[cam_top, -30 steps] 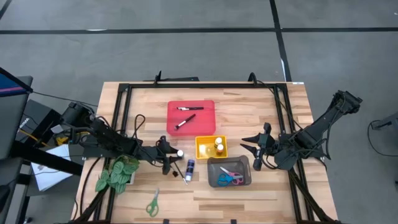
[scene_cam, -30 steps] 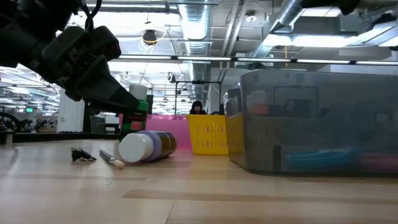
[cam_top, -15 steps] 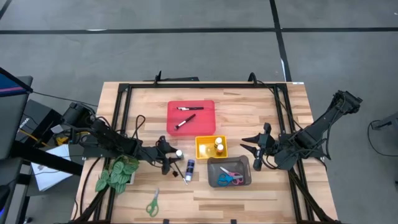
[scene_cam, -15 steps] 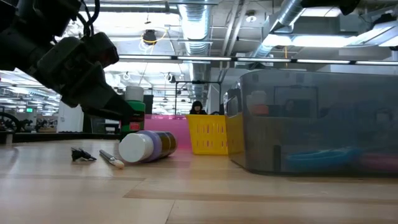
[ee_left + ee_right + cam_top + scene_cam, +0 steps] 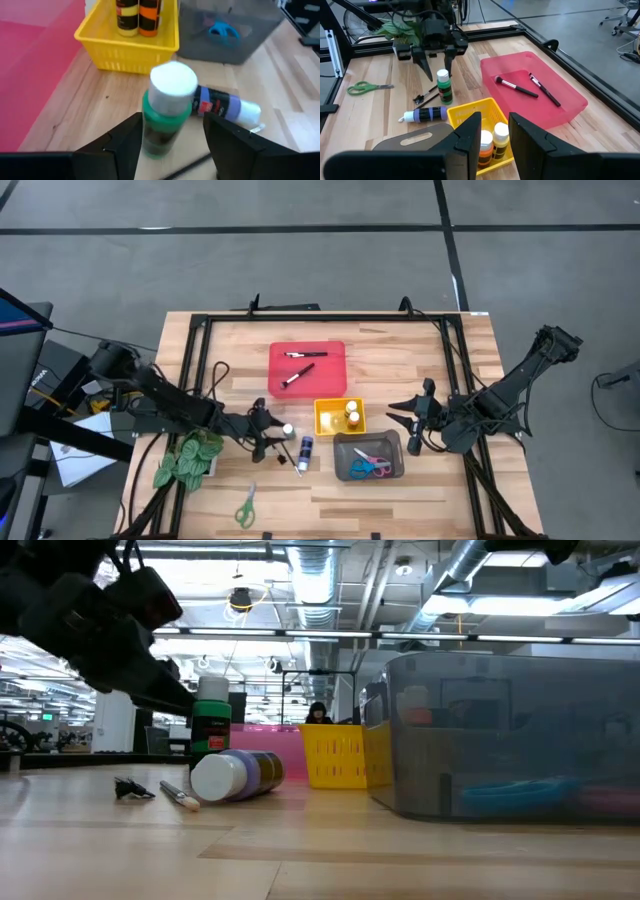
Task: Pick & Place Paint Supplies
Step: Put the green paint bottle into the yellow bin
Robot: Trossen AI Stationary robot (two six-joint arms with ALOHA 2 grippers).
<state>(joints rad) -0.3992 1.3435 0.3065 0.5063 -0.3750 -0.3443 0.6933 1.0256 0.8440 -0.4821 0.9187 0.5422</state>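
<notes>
I see the green paint bottle [image 5: 166, 112] standing upright between my left gripper's [image 5: 172, 145] spread fingers, which do not clamp it. My right gripper [image 5: 408, 423] waits apart, partly open and empty.

Overhead, table-level and both wrist views all share the green bottle [image 5: 288, 427].

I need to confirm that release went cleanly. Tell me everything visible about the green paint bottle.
The green paint bottle is small, plastic-looking, with a white cap and a dark label band. It stands upright on the wooden table, beside the yellow tray. The left end effector sits open around it, fingers clear of its sides. A purple bottle lies nearby.
</notes>
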